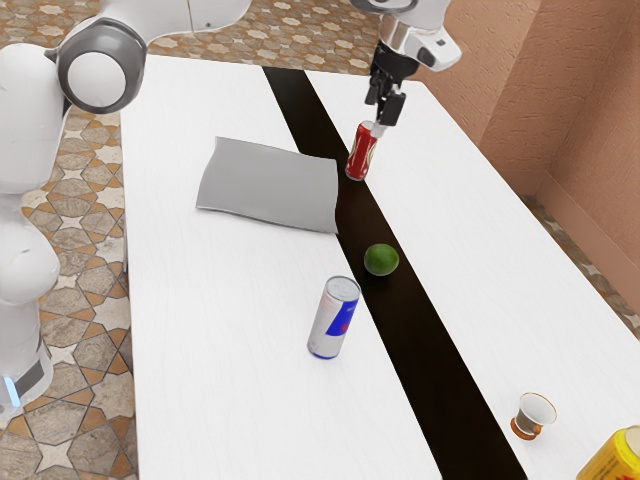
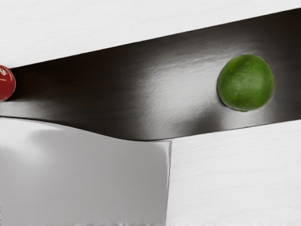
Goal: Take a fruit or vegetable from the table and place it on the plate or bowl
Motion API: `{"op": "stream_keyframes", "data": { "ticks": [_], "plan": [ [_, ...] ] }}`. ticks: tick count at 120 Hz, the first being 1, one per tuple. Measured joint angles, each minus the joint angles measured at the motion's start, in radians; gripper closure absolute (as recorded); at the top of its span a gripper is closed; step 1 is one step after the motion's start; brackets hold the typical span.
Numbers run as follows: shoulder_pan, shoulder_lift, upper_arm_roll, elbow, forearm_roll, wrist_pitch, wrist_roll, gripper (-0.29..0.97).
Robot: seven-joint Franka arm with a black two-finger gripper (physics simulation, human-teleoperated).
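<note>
Gripper point(image 1: 385, 108), open and empty above a red can point(image 1: 362, 150), should straddle the lime point(image 1: 381, 259) squarely, lest it roll along the tabletop point(image 1: 220, 300) near the grey plate point(image 1: 268, 184).

The arm point(image 1: 25, 150) is cased in smooth, glossy white shells, rounded like thick tubes. At a joint on the left, a broad grey ring point(image 1: 70, 48) frames a round white cap point(image 1: 97, 75). Low at the near left, the base point(image 1: 20, 330) carries a grey band point(image 1: 35, 372) and a small blue light point(image 1: 8, 385). At the far side, a white wrist housing ends in a dark block and the gripper point(image 1: 383, 108), whose two slim fingers point(image 1: 393, 105) are black.
</note>
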Motion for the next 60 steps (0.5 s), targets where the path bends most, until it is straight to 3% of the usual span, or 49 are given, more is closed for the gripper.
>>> {"op": "stream_keyframes", "data": {
  "ticks": [26, 38, 60],
  "plan": [
    [0.012, -0.031, -0.002, 0.048, 0.02, -0.003, 0.024, 0.0],
    [-0.057, -0.112, -0.011, 0.066, 0.063, -0.006, 0.032, 0.0],
    [-0.055, -0.106, -0.002, 0.007, 0.036, -0.018, 0.04, 0.0]
  ]
}}
